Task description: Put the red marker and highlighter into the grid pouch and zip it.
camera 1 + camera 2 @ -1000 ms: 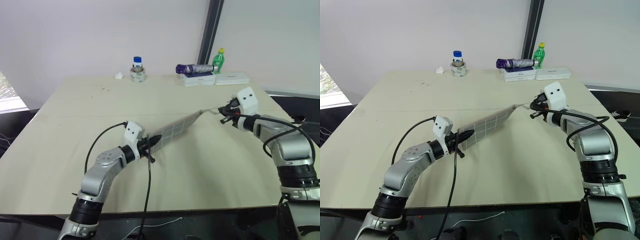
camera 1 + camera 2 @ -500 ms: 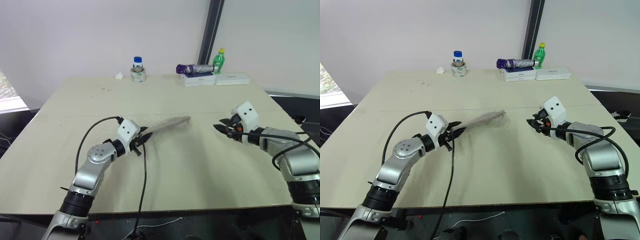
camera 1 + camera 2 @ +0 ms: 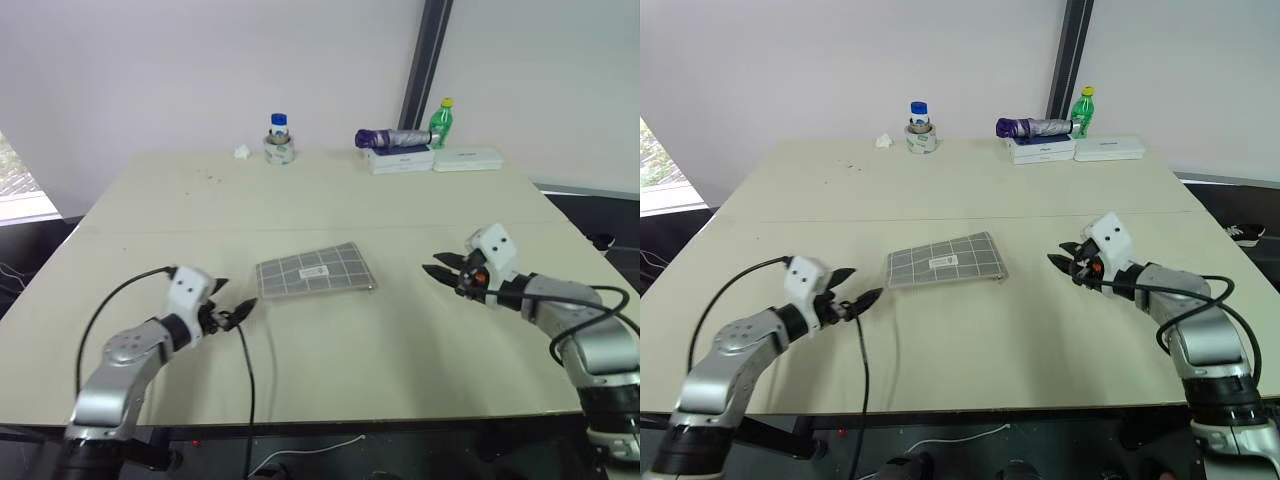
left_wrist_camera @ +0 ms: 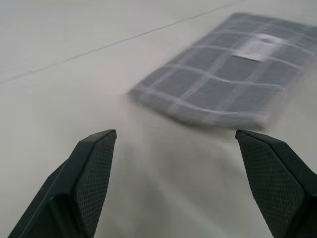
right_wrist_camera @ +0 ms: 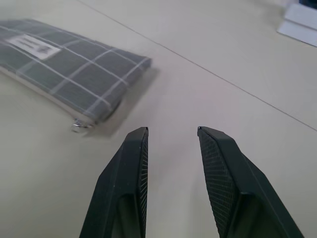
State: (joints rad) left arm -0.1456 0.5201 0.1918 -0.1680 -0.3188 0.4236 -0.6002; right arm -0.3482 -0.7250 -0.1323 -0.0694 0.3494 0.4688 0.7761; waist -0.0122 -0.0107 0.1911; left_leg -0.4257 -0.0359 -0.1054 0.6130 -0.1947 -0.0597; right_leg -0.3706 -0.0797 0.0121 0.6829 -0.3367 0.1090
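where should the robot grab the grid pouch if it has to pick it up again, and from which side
Probably a short end. The grid pouch lies flat on the table, its long side running left to right between the grippers, so a low sideways pinch on an end edge suits it better than a top-down grab. The left gripper, open, sits near the left end; the right gripper, open, faces the zipper-pull end.
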